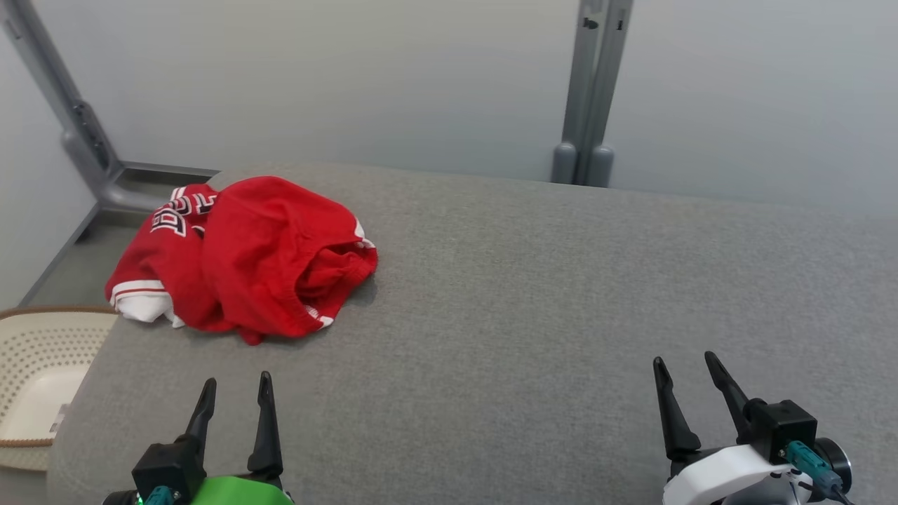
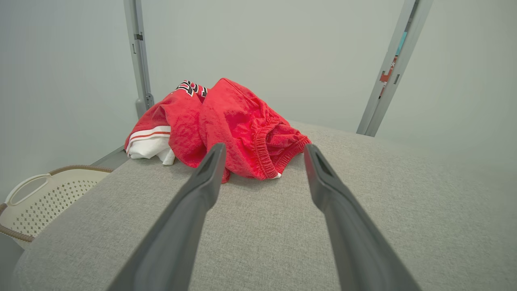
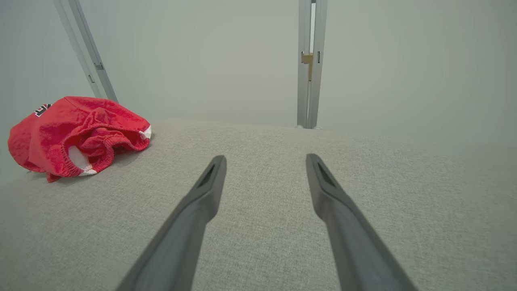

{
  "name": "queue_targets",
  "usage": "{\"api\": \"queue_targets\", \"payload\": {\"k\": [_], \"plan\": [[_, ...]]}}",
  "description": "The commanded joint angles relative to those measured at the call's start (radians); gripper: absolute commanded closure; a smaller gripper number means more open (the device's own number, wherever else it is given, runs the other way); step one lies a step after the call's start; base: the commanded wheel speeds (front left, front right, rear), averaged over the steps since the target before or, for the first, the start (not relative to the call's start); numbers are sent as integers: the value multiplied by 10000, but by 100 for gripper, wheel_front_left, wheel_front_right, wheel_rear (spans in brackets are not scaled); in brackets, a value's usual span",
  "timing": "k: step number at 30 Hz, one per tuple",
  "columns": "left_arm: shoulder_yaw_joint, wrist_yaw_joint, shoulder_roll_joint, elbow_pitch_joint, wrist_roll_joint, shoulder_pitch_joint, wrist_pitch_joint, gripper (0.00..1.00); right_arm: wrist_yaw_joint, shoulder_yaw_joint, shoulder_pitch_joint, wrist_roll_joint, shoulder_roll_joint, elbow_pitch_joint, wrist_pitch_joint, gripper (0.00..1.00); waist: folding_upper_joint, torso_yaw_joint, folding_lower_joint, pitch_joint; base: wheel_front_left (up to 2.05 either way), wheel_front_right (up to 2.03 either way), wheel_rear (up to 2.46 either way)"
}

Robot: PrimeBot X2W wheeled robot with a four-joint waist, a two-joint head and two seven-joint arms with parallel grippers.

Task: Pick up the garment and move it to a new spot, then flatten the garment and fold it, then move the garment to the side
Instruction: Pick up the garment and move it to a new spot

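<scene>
**At the desk's far-left corner: red garment bunched up, both grippers empty**

Over at the far-left corner of the grey fabric-topped desk (image 1: 526,301), the red garment (image 1: 245,259) was seen crumpled in a loose heap, not flattened at all. White trim and some black-and-white lettering were shown on its left part, which looked to be hung slightly past the desk's left edge. A gathered elastic opening was turned toward the near right.

At the near-left, the left gripper (image 1: 237,379) was held low over the desk with its fingers (image 2: 194,202) spread wide and nothing gripped between them. It was pointed roughly at the garment, near it but clearly apart.

At the near-right, the right gripper (image 1: 684,358) was held the same way, spread wide with nothing caught in it, over bare desk and well apart from the garment.

A cream perforated basket (image 1: 42,365) with a brown rim was parked just beside the desk's left edge, lower down. Grey metal posts (image 1: 593,91) were stood against the pale wall behind.
</scene>
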Motion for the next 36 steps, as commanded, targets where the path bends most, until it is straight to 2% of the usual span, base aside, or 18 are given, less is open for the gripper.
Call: {"api": "queue_targets", "payload": {"k": [1, 7, 13, 26, 36], "plan": [[35, 34, 70, -22, 70, 15, 5, 0, 1, -6, -8, 37, -33, -3, -33, 0, 0, 1060, 0, 74, 0, 0, 0], [266, 11, 203, -130, 47, 39, 4, 0, 1, 145, -131, 160, -31, 42, -48, 0, 0, 2097, 0, 135, 0, 0, 0], [424, 61, 299, -221, 79, 139, 5, 0, 1, 289, -272, 172, -33, -51, -46, 0, 0, 2734, 0, 288, 0, 0, 0], [747, 127, 188, -301, 24, 305, 4, 0, 1, 672, -550, 6, -36, -15, -48, 0, 0, 2846, 0, 430, 0, 0, 0], [647, -24, 224, 422, -39, -287, 190, 0, 1, 561, -245, -60, -35, -246, -49, 0, 0, 2779, 0, 402, 0, 0, 0]]}}
